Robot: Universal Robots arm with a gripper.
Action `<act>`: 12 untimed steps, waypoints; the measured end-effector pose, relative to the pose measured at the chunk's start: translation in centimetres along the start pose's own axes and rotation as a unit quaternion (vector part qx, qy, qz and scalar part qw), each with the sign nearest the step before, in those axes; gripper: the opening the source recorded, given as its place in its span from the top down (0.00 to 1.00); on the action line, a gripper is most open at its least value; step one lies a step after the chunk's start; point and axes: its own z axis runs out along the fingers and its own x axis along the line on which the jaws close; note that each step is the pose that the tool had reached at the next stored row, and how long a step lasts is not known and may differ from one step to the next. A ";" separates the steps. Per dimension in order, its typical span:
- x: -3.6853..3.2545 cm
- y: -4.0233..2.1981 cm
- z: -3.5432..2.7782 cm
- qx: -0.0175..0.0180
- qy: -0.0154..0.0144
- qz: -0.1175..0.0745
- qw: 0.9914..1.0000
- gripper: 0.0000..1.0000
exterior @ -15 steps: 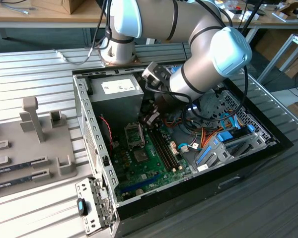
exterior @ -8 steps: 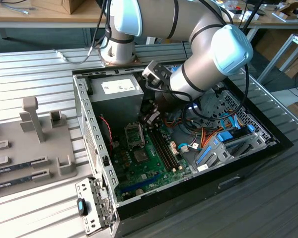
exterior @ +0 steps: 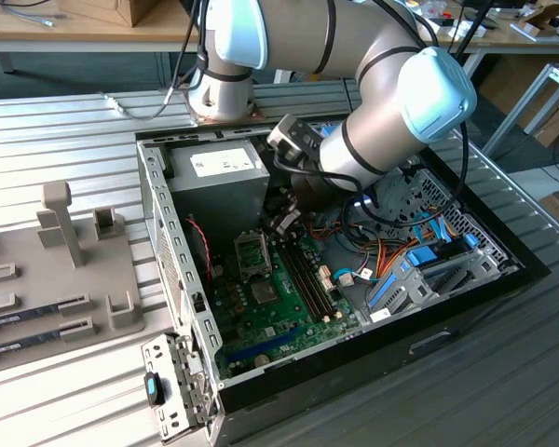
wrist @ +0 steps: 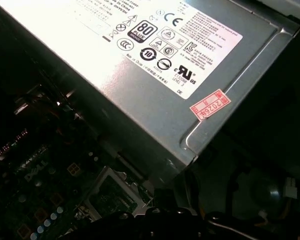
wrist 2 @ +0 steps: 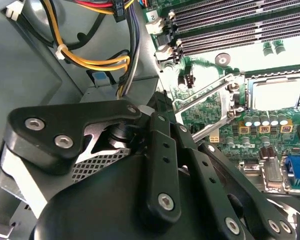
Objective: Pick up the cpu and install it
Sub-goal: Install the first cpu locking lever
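Though the arm point(exterior: 354, 56) is sunk deep in the open case point(exterior: 405, 346) on the counter point(exterior: 65, 130), the work looks to me well past the pick-up: in the second wrist view a pale silvery square, which I take for the cpu point(wrist 2: 276, 94), lies flat inside the socket frame point(wrist 2: 242, 95) on the green board point(wrist 2: 205, 110). A thin lever point(wrist 2: 202, 97) stands slanted up off the board beside that frame, so by my reckoning the chip is placed but not clamped down, and the latching is what is left. Seen in the exterior view, the claw point(exterior: 284, 222) hangs just off the corner of the grey power supply point(exterior: 219, 172), and the socket point(exterior: 252, 253) sits near it at about seven o'clock, apart from it and lower. Nothing shows between claw and chip, and I see no contact. The claw is shut. Over at nine o'clock from the case, a grey holder point(exterior: 65, 270) rests on the counter.
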 end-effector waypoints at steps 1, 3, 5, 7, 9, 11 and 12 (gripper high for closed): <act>0.03 -0.02 -0.02 0.000 0.000 0.000 1.000 0.89; 0.06 -0.01 -0.13 -0.001 0.000 -0.001 1.000 0.89; 0.06 0.10 -0.38 -0.001 0.000 -0.001 1.000 0.89; 0.06 0.16 -0.53 -0.001 0.000 -0.002 1.000 0.89; 0.07 0.19 -0.61 -0.001 0.000 -0.002 1.000 0.89; 0.07 0.21 -0.66 -0.001 0.000 -0.002 1.000 0.89; 0.07 0.21 -0.68 -0.001 0.000 -0.002 1.000 0.89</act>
